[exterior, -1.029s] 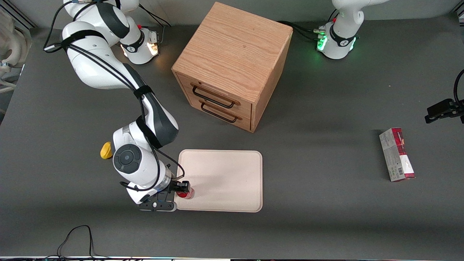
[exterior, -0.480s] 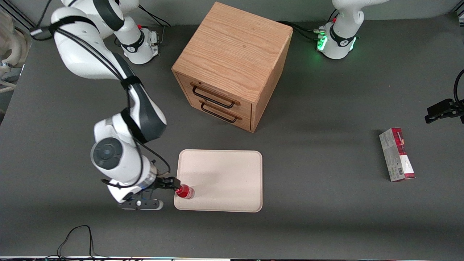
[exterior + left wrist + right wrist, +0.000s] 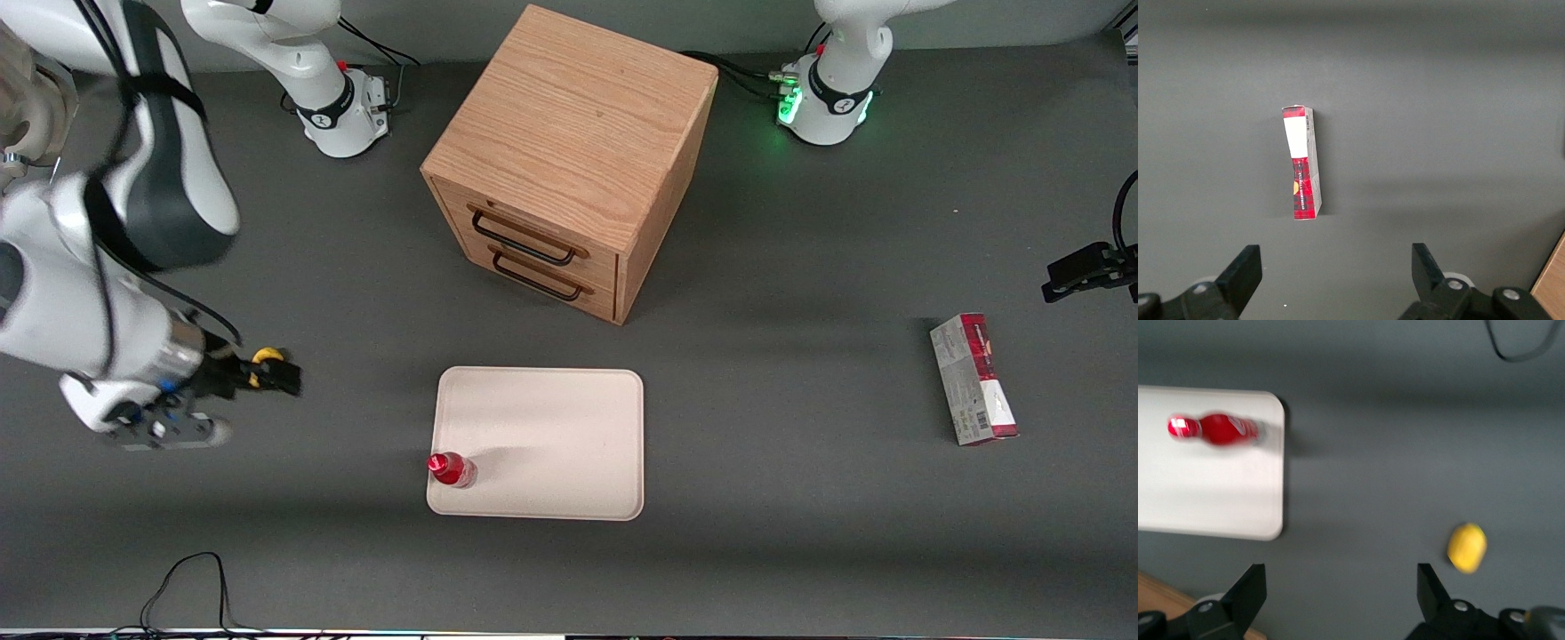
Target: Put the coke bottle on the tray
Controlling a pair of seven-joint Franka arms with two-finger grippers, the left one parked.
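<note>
The coke bottle (image 3: 452,469), small and red with a red cap, stands upright on the pale beige tray (image 3: 551,436), in the tray's corner nearest the front camera and the working arm. It also shows in the right wrist view (image 3: 1218,429), on the tray (image 3: 1205,493). My gripper (image 3: 271,375) is open and empty, raised above the table well away from the tray, toward the working arm's end, over a small yellow object (image 3: 260,359). The yellow object also shows in the right wrist view (image 3: 1466,548).
A wooden two-drawer cabinet (image 3: 569,160) stands farther from the camera than the tray. A red-and-grey carton (image 3: 973,380) lies toward the parked arm's end and shows in the left wrist view (image 3: 1303,162). A black cable (image 3: 191,578) lies near the table's front edge.
My gripper let go of the bottle, which stays standing on the tray. It then drew back and rose, moving away toward the working arm's end of the table.
</note>
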